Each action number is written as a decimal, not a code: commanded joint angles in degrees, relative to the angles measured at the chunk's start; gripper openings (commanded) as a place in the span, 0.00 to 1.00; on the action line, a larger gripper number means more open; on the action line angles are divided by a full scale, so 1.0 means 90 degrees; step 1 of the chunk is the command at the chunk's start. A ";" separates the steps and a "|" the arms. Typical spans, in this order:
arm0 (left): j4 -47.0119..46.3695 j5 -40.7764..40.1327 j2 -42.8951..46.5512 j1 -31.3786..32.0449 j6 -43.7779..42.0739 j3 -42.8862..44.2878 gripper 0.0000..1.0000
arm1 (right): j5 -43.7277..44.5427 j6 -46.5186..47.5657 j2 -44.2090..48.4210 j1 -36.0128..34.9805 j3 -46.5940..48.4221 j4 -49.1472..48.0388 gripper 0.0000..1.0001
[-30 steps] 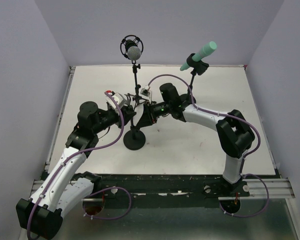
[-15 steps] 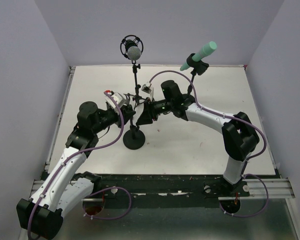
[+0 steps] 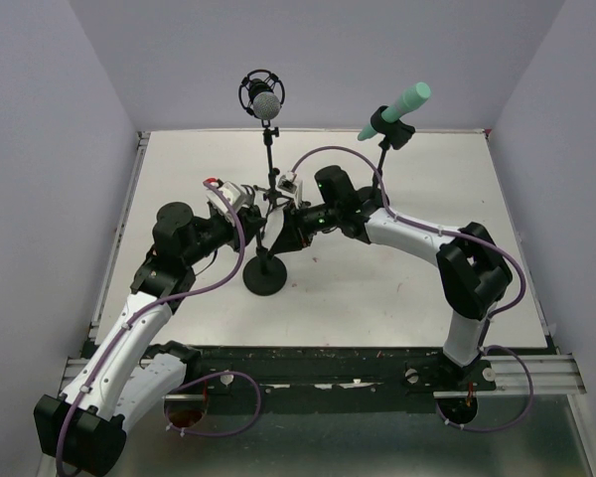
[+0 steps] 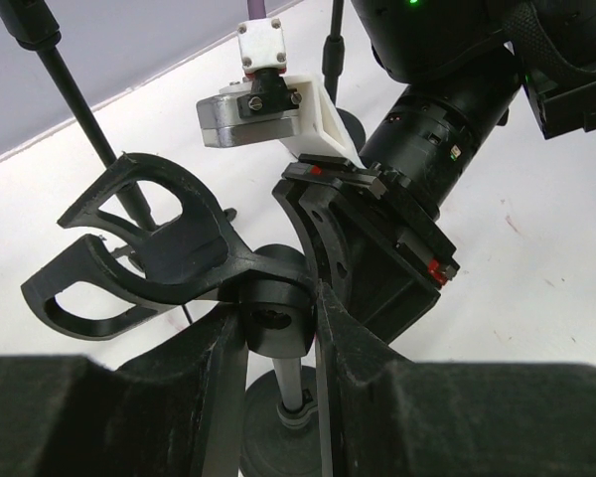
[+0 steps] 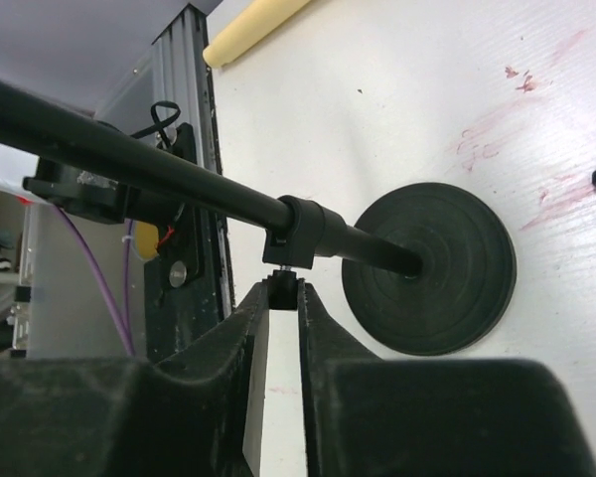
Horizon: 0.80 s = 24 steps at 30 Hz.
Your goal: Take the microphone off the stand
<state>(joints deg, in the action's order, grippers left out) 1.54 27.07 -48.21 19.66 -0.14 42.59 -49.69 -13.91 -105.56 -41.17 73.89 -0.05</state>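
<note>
A short black stand with a round base (image 3: 264, 277) stands mid-table. Its clip (image 4: 149, 248) is empty. My left gripper (image 3: 256, 227) (image 4: 276, 318) is shut on the swivel joint (image 4: 274, 310) under that clip. My right gripper (image 3: 282, 235) (image 5: 282, 294) is shut on the small knob (image 5: 282, 290) of the collar (image 5: 304, 233) on the stand's pole (image 5: 179, 179). A silver-grille microphone (image 3: 264, 99) sits in a black shock mount on a taller stand at the back. A teal microphone (image 3: 397, 107) sits tilted in the clip of another stand at the back right.
The two taller stands' poles (image 3: 270, 159) (image 3: 381, 164) rise just behind my grippers. Grey walls close the table on three sides. In the right wrist view, the table's metal frame (image 5: 184, 89) and a yellow roll (image 5: 253, 22) lie beyond the base (image 5: 432, 268).
The right wrist twisted slightly. The left gripper and the short stand shifted a little away from me. The left gripper kept its hold, and the right one closed further.
</note>
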 commanded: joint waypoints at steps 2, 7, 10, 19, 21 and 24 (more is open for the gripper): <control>-0.0318 -0.0351 0.0053 -0.0085 0.0172 -0.0083 0.00 | 0.0277 0.0617 0.0019 -0.0220 0.0111 0.0221 0.14; -0.0357 -0.0469 0.0024 -0.0124 0.0270 -0.0103 0.00 | 0.0306 0.1475 0.0107 -0.0464 0.0237 0.0445 0.04; -0.0376 -0.0469 0.0005 -0.0153 0.0348 -0.0103 0.00 | 0.0734 0.2859 0.0186 -0.0766 0.0422 0.0776 0.01; -0.0337 -0.0625 0.0004 -0.0280 0.0719 -0.0054 0.00 | 0.4197 0.6885 0.0235 -0.1929 -0.0005 0.0137 0.01; -0.0337 -0.0576 0.0024 -0.0300 0.0738 -0.0074 0.00 | 0.5077 0.7481 0.0215 -0.2066 -0.0318 -0.0829 0.01; -0.0357 -0.0557 0.0082 -0.0309 0.0778 -0.0171 0.00 | 0.5813 0.8515 0.0195 -0.2135 -0.0893 -0.2275 0.01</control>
<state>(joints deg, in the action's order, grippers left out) 0.45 20.14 -48.27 16.21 3.36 42.19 -12.69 45.17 -101.95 -58.63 72.10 -4.36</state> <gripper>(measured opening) 0.348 0.142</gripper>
